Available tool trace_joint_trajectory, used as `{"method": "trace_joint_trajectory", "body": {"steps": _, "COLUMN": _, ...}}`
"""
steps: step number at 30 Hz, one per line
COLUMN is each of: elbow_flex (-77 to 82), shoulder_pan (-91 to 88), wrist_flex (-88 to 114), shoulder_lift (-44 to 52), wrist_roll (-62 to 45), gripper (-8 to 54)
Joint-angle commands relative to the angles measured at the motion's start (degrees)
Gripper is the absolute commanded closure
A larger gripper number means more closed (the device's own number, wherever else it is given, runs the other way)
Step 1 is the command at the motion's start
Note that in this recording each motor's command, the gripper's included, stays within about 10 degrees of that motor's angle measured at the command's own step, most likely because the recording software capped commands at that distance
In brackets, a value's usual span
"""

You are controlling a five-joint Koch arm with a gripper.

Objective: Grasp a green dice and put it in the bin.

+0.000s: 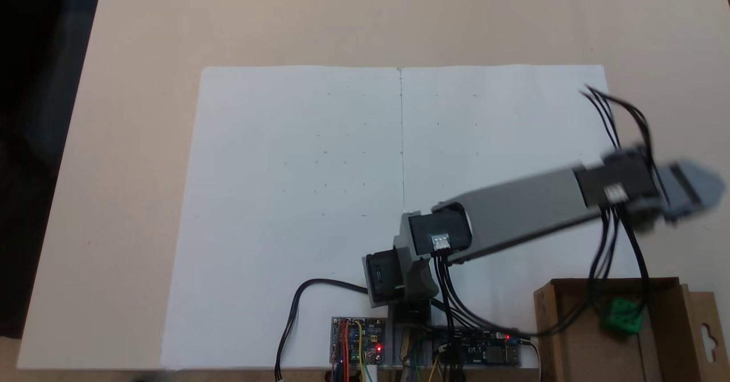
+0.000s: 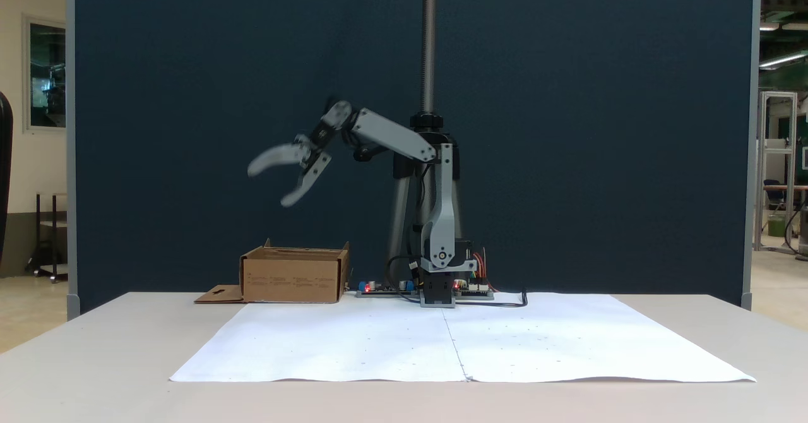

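Inside bin (image 1: 576, 336), at table (image 2: 95, 347) edge: green dice (image 1: 623, 315) resting on floor, delivery apparently complete. High beside bin (image 2: 293, 274): jaws spread, empty, likely clearing walls after release.

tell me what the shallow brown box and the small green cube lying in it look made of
The shallow brown box: cardboard, matte, going by its thin folded walls, raw brown colour and a side flap with a cutout. The small green cube: probably plastic, judging by its uniform bright colour; the picture is too blurred to judge its finish.
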Motion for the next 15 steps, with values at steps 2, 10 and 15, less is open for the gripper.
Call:
{"method": "trace_joint_trajectory", "body": {"steps": 2, "elbow_flex": -2.11, "shoulder_pan": -9.58, "wrist_flex": -8.00, "shoulder_lift": 3.43, "wrist_roll": 10.28, "gripper": 2.4}}
{"method": "trace_joint_trajectory", "body": {"steps": 10, "elbow_flex": -0.97, "shoulder_pan": -35.51, "wrist_flex": -8.35, "shoulder_lift": 4.31, "wrist_roll": 10.28, "gripper": 2.3}}
{"method": "trace_joint_trajectory", "body": {"steps": 15, "elbow_flex": 2.64, "shoulder_pan": -47.90, "wrist_flex": -8.44, "shoulder_lift": 4.31, "wrist_roll": 10.28, "gripper": 1.8}}
